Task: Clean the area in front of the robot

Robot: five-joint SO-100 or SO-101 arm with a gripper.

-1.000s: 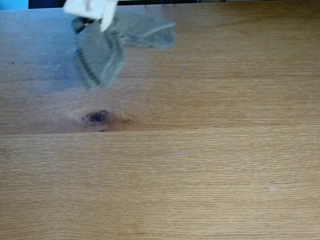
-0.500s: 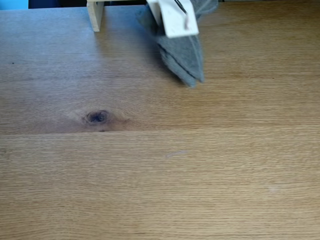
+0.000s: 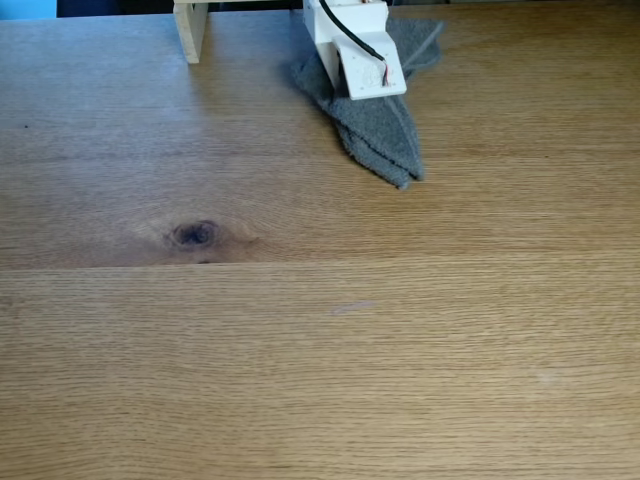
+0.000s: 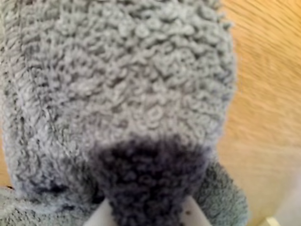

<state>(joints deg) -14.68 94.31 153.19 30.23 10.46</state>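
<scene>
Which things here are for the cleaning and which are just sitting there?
For the job: arm, grey cloth it holds, tabletop.
Just there: wooden post, dark knot in the wood.

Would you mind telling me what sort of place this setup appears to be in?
Probably a home or hobby workbench: a broad oak tabletop with plank seams and a knot, a grey terry cloth under a white plastic arm, and a bare wooden post.

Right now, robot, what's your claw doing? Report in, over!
Claw shut on grey terry cloth. Cloth draped on oak tabletop at far edge, beside wooden post. Nothing in the way, just a dark knot in the wood.
</scene>
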